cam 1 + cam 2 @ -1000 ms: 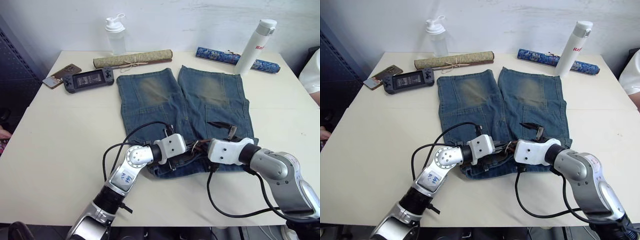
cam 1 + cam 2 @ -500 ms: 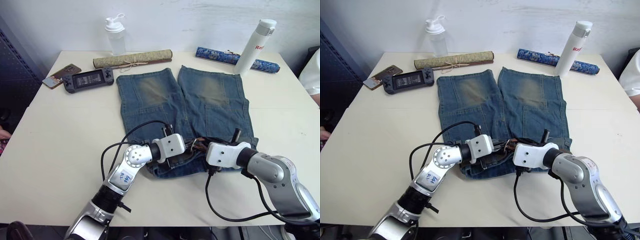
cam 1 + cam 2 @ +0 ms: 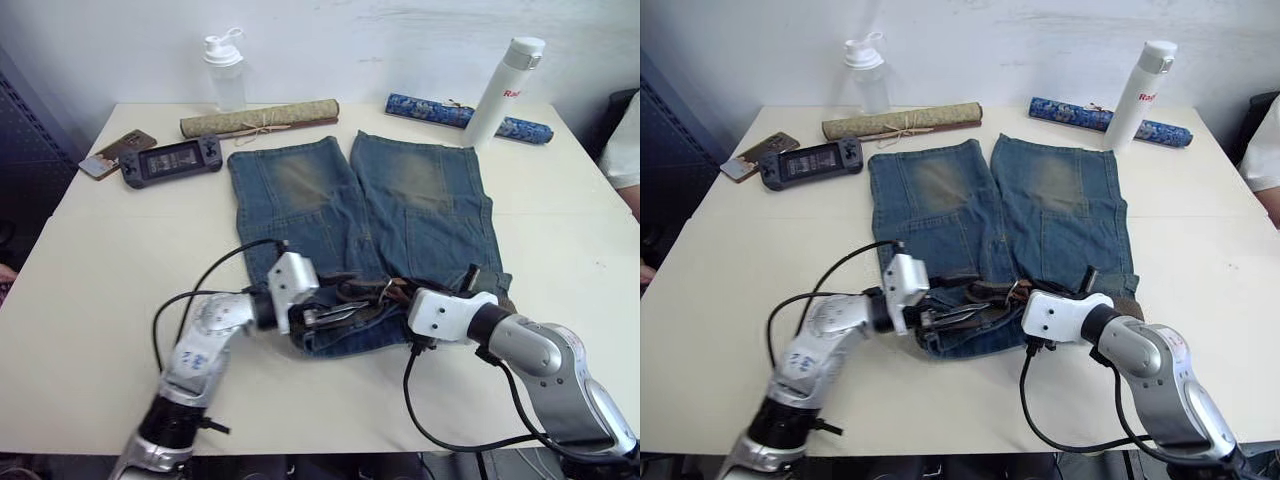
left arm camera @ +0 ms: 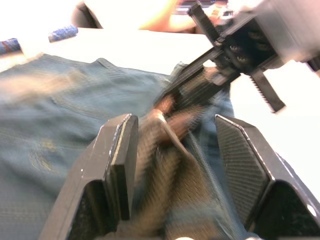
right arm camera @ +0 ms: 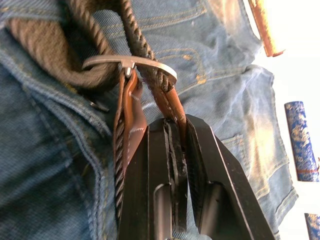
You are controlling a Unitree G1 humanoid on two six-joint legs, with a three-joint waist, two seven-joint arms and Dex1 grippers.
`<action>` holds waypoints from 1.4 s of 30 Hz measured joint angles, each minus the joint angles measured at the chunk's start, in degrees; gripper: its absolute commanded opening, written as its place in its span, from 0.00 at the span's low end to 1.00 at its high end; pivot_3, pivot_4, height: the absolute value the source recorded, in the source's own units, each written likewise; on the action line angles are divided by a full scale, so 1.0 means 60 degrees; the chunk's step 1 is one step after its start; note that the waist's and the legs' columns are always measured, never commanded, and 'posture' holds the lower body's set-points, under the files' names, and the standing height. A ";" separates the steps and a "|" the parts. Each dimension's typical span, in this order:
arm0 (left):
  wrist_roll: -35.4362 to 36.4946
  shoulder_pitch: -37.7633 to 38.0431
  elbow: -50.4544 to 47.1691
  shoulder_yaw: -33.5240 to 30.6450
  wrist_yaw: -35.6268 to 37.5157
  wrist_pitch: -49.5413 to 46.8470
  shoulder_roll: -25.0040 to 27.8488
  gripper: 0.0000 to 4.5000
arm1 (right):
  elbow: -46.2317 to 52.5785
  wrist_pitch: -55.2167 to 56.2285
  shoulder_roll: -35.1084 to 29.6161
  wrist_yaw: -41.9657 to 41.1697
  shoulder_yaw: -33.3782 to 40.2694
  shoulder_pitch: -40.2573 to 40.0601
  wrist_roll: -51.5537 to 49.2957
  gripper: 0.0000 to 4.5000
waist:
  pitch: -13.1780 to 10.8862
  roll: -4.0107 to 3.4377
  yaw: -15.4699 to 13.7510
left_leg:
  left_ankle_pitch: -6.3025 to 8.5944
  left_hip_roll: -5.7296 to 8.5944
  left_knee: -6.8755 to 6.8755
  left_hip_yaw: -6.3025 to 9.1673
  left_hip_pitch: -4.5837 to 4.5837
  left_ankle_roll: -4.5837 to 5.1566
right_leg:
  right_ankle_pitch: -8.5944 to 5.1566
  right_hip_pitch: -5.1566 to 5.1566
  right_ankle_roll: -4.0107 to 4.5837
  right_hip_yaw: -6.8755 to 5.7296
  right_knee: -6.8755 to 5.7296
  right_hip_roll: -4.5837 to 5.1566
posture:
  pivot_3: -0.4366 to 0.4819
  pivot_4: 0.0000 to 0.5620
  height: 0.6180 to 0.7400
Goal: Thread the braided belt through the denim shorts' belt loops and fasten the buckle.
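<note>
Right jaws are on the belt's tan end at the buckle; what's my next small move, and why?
Probably pull the braided belt a little further through the buckle. The right gripper is shut on the tan tip just past the frame, and the left gripper, jaws open, straddles the belt without holding it.

- The left arm reaches in from the near left, its forearm angled toward the middle, a black cable looping over the wrist.
- The left gripper (image 3: 335,313) lies low and level, its two black fingers (image 4: 117,165) spread apart and pointing toward the right gripper.
- The right arm bends in from the near right, elbow out, forearm turned toward the left.
- The right gripper (image 5: 175,145) has its black fingers pressed together, pinching a tan leather strap end.
</note>
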State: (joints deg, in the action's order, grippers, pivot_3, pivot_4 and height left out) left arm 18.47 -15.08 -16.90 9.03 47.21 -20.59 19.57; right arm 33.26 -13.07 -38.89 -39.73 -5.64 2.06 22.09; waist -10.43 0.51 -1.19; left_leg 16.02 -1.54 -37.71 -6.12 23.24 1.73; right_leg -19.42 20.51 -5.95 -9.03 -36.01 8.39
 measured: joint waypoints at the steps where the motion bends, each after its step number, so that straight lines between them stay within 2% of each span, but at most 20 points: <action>1: 0.0298 0.0076 -0.0108 -0.0108 0.0057 -0.0284 0.0124 0.61 | 0.0000 -0.0001 0.0000 0.0016 -0.0001 -0.0026 0.0010 0.00 | 0.0000 0.0000 -0.0021 | 0.0001 0.0005 -0.0001 -0.0001 0.0002 0.0001 | 0.0000 -0.0001 0.0000 0.0002 0.0001 0.0002 | 0.48 0.27 0.82; 4: 0.0780 0.0362 -0.0175 -0.0351 0.0131 -0.0756 0.0392 0.61 | 0.0051 0.0032 0.0001 0.0072 0.0012 -0.0062 0.0000 0.00 | 0.0000 0.0000 -0.0048 | 0.0003 0.0015 -0.0003 0.0006 0.0003 0.0006 | 0.0001 -0.0007 -0.0002 0.0007 0.0005 0.0010 | 0.48 0.27 0.82; 10: 0.0557 0.0348 0.0315 -0.0069 -0.0142 -0.1008 0.0487 0.61 | 0.0086 0.0062 0.0000 0.0095 0.0191 -0.0213 -0.0043 0.00 | 0.0000 0.0000 -0.0046 | 0.0003 0.0015 0.0001 0.0003 0.0003 0.0004 | 0.0000 -0.0004 -0.0002 0.0005 0.0003 0.0005 | 0.48 0.27 0.82; 20: -0.1082 -0.0059 0.1283 0.1142 -0.0419 -0.0221 0.0539 0.61 | 0.0419 0.0091 -0.0025 0.0113 0.0652 -0.0603 -0.0060 0.00 | 0.0001 -0.0002 -0.0090 | 0.0003 0.0019 0.0007 0.0004 0.0002 0.0005 | 0.0001 -0.0003 -0.0002 0.0004 0.0003 0.0010 | 0.48 0.27 0.82; 23: -0.1815 -0.0368 0.1522 0.1744 -0.0328 0.0428 0.0892 0.61 | 0.0465 0.0189 -0.0025 0.0159 0.0806 -0.0944 -0.0133 0.00 | 0.0016 -0.0027 -0.0120 | 0.0005 0.0023 0.0011 0.0004 0.0000 0.0007 | 0.0001 -0.0006 -0.0002 0.0006 0.0008 0.0015 | 0.48 0.27 0.82; 26: -0.1948 -0.0400 0.1544 0.1956 -0.0218 0.0522 0.1024 0.61 | 0.0509 0.0613 -0.0081 0.0260 0.1276 -0.1470 -0.0271 0.00 | 0.0026 -0.0041 -0.0134 | 0.0006 0.0021 0.0012 0.0003 -0.0008 0.0008 | 0.0001 -0.0012 -0.0002 0.0009 0.0006 0.0015 | 0.48 0.27 0.82; 30: -0.1951 -0.0390 0.1474 0.2022 -0.0017 0.0646 0.1345 0.61 | 0.0466 0.1657 -0.0384 0.0396 0.2365 -0.2885 -0.0440 0.00 | 0.0047 -0.0055 -0.0152 | 0.0004 0.0017 0.0042 -0.0003 -0.0031 0.0003 | 0.0000 -0.0017 -0.0002 0.0016 0.0014 0.0011 | 0.48 0.27 0.82; 33: -0.1880 -0.0187 0.1376 0.1875 0.0135 0.0678 0.1622 0.61 | -0.0500 0.2365 -0.0855 0.0623 0.3611 -0.3710 -0.0433 0.00 | 0.0074 -0.0048 -0.0135 | 0.0003 0.0018 0.0069 -0.0027 -0.0081 0.0003 | 0.0000 -0.0042 -0.0002 0.0013 0.0016 0.0010 | 0.48 0.27 0.82; 37: -0.1850 0.0026 0.1361 0.1707 0.0240 0.0782 0.1898 0.61 | -0.1535 0.3148 -0.1333 0.0982 0.4259 -0.3979 -0.0252 0.00 | 0.0100 -0.0087 -0.0002 | 0.0072 -0.0032 0.0108 -0.0045 -0.0209 0.0002 | -0.0020 -0.0152 0.0026 0.0039 0.0061 0.0021 | 0.48 0.27 0.82; 42: -0.1716 0.0141 0.1362 0.1537 0.0381 0.0900 0.2093 0.61 | -0.2193 0.3377 -0.1462 0.1304 0.4403 -0.3950 -0.0095 0.00 | 0.0113 -0.0107 0.0004 | 0.0066 -0.0063 0.0116 -0.0040 -0.0214 -0.0071 | -0.0053 -0.0130 0.0070 0.0056 0.0025 -0.0001 | 0.48 0.27 0.82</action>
State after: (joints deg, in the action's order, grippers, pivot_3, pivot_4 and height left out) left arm 8.17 -14.24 -8.73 18.25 49.49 -15.19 32.13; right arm 20.10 7.20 -47.66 -31.91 20.77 -21.64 21.52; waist -9.75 -0.13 -1.16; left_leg 16.42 -1.92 -37.01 -6.36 21.96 1.30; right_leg -19.74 19.73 -5.53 -8.69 -35.86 8.38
